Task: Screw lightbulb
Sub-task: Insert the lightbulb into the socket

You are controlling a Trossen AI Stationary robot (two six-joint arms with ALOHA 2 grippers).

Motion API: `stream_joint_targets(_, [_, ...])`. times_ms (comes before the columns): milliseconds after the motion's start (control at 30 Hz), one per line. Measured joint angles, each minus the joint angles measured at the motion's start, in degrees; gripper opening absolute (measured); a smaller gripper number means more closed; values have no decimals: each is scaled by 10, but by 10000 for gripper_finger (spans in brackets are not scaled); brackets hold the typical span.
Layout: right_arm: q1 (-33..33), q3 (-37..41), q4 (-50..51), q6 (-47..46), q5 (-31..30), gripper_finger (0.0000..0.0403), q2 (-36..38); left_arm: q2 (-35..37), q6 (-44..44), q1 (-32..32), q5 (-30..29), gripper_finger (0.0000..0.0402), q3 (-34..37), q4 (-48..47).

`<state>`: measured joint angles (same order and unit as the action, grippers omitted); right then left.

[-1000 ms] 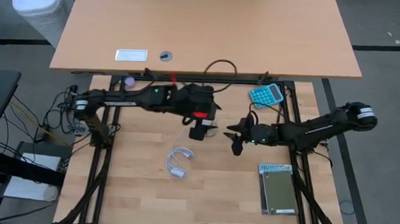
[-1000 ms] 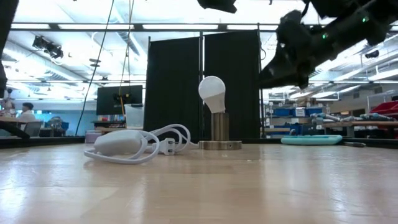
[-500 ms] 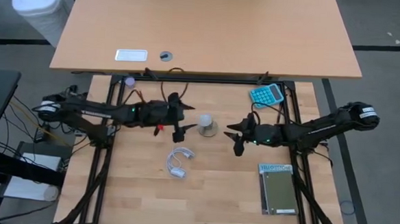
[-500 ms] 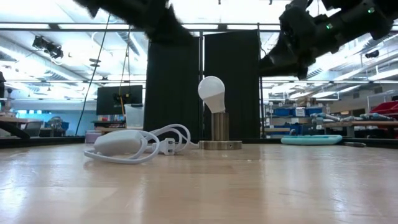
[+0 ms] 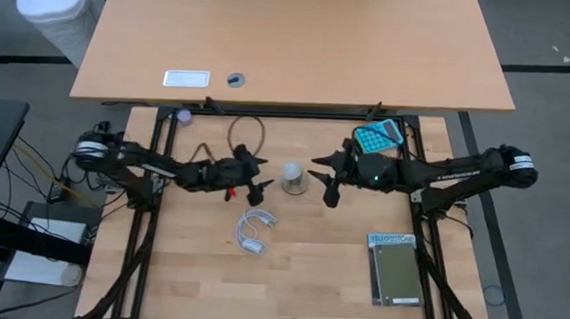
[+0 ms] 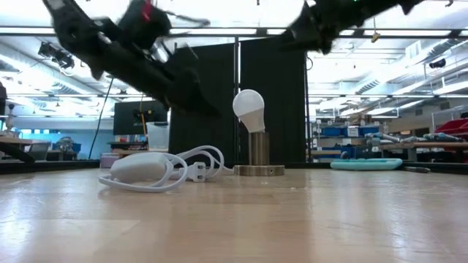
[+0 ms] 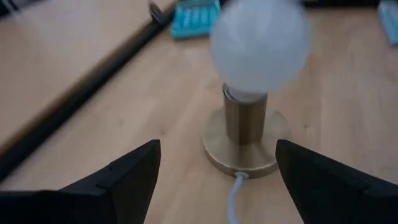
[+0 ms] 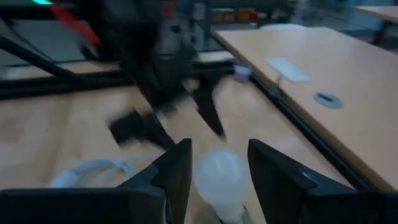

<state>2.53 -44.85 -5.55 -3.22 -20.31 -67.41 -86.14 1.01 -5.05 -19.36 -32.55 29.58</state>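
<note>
Flanking the lightbulb, both pincers gaping empty.
The left pincer and the right pincer are hovering beside it, neither touching, above the worktop.

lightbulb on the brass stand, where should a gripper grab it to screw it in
Probably by the round white globe of the lightbulb: its base is sunk in the socket and it leans. The part-open right gripper is still above and beside it.

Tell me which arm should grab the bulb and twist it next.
Left, probably. In its wrist view the open left gripper faces the bulb, which sits tilted in its socket. The right gripper, part open, faces the bulb from higher up.
</note>
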Motion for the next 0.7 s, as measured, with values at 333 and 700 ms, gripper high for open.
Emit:
stream_joint_targets(333, [-39,-87,123,31,56,200,-43,-166,-40,-18,33,323,-44,154])
stream_joint_targets(700, [-53,-88,136,18,62,250,-42,-267,-38,-43,102,323,-58,264])
